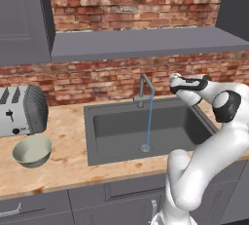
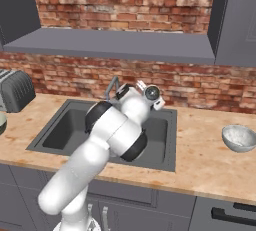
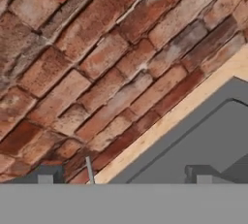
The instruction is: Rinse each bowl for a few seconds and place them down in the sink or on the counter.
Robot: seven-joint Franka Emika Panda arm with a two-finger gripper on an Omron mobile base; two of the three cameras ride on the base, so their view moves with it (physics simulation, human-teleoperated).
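Left base view had the cream bowl [image 1: 32,151] sitting near the counter's [image 1: 63,163] left front edge, just before the toaster [image 1: 22,109]. The speckled bowl [image 2: 239,138] sat beyond the sink's [image 1: 146,126] right rim. Water ran from the tap [image 1: 145,88]. The gripper [image 1: 176,81] hung above the sink's back right corner; I couldn't tell its jaws' spread.

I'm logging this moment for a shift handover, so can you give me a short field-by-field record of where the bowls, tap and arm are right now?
tap: running, a thin stream falls to the drain
sink: no bowl inside
cream bowl: upright on the counter, left of the sink, in front of the toaster
speckled bowl: upright on the counter, right of the sink
gripper: raised beside the tap, facing the brick wall; holds nothing visible; whether the jaws are open or shut cannot be told
rinsing: no bowl under the water
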